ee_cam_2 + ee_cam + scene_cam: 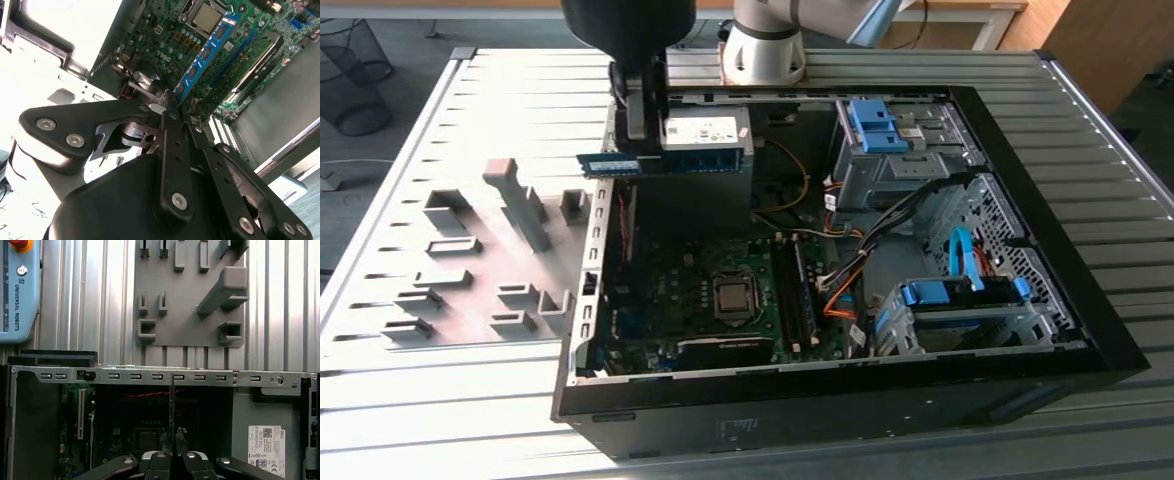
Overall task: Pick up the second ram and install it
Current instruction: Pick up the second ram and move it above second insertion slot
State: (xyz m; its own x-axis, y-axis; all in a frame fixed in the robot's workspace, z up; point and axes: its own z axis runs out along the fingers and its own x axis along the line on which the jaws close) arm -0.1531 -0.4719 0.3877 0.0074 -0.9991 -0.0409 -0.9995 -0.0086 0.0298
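The black two-finger tool point(638, 138) is pinched shut on the second ram point(700, 163), a thin, long blue circuit-board stick with small black chips. It holds the stick level in the air, clear of everything below. The stick hangs over the far corner of the open black computer case point(854, 425), on the side nearest the grey plastic fixture plate with raised blocks point(467, 260). The case and the plate both lie on the ribbed metal surface point(400, 400), with the plate toward the edge at the exterior view's left. In the second wrist view the stick point(205, 55) juts out past the fingertips point(170, 107), with the green motherboard point(165, 35) beneath it. In the first wrist view the stick point(172, 405) shows edge-on.
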